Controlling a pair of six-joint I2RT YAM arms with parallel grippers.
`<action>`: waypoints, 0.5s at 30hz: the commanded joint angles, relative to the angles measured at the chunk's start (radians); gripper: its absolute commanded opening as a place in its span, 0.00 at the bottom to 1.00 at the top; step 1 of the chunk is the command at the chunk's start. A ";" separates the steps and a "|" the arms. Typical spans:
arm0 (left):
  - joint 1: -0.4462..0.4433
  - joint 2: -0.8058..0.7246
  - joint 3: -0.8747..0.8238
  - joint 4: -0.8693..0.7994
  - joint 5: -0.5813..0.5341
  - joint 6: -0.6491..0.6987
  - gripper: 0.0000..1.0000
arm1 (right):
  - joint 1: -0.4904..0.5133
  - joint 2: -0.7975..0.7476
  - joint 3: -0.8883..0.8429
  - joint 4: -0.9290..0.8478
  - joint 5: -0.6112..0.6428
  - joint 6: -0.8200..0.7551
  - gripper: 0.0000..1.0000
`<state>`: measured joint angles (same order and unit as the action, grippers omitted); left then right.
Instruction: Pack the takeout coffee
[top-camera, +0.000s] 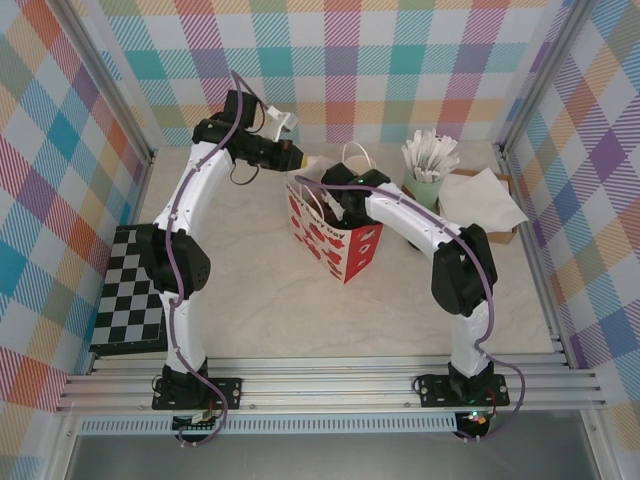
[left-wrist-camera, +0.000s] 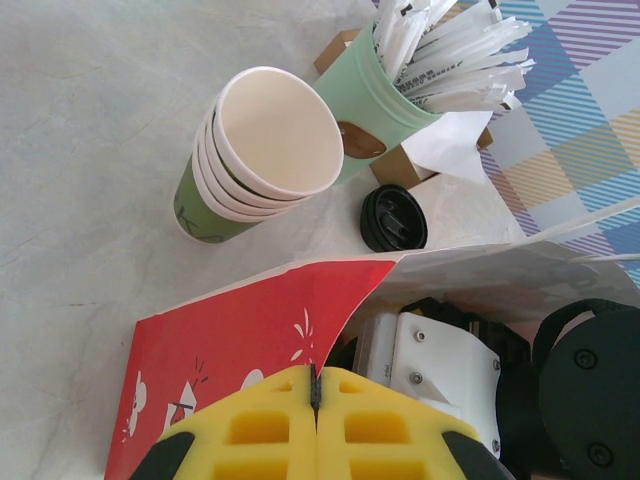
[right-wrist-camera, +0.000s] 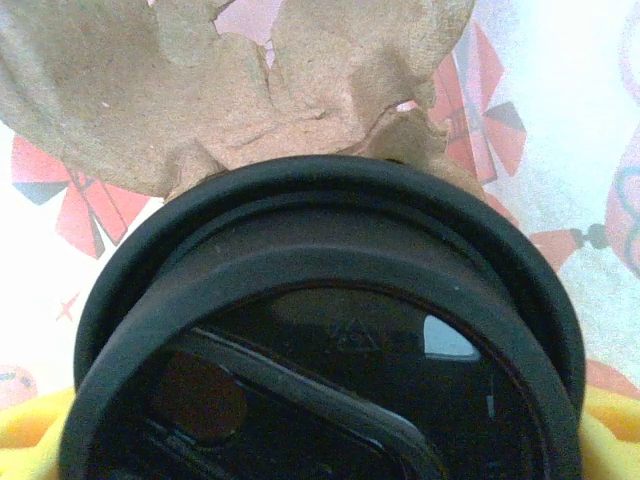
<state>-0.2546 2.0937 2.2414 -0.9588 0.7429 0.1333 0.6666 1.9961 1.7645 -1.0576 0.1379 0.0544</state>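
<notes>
Where my right hand (top-camera: 336, 198) dips into the mouth of the bag (top-camera: 340, 250), the takeout coffee (right-wrist-camera: 330, 380) sits between its yellow fingers (right-wrist-camera: 25, 425). The round black lid faces my wrist and hides the cup's sides beneath it. That hand stands wide, with a finger against each side of the lid's rim, so it has the coffee in its grasp. Just past the fingertips, a crumpled sheet of brown paper (right-wrist-camera: 200, 90) lies against the far edge of the lid. Around it are the bag's inner walls, white with red figures. My left hand (left-wrist-camera: 315, 425) is at the bag's rim, close beside the right one, its fingers (left-wrist-camera: 250, 430) closed flat against each other. The red outer wall of the bag runs up to the seam between them, and I cannot tell whether any paper is nipped there. Beyond the left hand's fingertips, outside the bag on the worktop (left-wrist-camera: 90, 150), stands a stack of lidless cups (left-wrist-camera: 265, 135). A mint-green pot (left-wrist-camera: 375, 100) full of white sachets (left-wrist-camera: 450, 50) stands just beside the stack, to its right. A spare black lid (left-wrist-camera: 393, 218) rests flat on the worktop, nearer to the hand than the pot, and white napkins (left-wrist-camera: 455, 140) lie past that lid.
</notes>
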 joint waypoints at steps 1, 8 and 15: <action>0.003 0.013 0.023 0.025 0.012 -0.018 0.00 | -0.005 0.043 -0.072 0.050 -0.038 -0.002 0.55; 0.004 0.005 0.014 0.025 0.005 -0.020 0.00 | -0.006 0.067 -0.137 0.062 -0.041 -0.016 0.55; 0.004 0.010 0.012 0.029 0.011 -0.026 0.00 | -0.006 0.104 -0.119 0.013 -0.044 -0.004 0.55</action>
<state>-0.2546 2.0941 2.2414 -0.9585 0.7425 0.1188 0.6666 1.9755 1.7081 -0.9882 0.1379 0.0463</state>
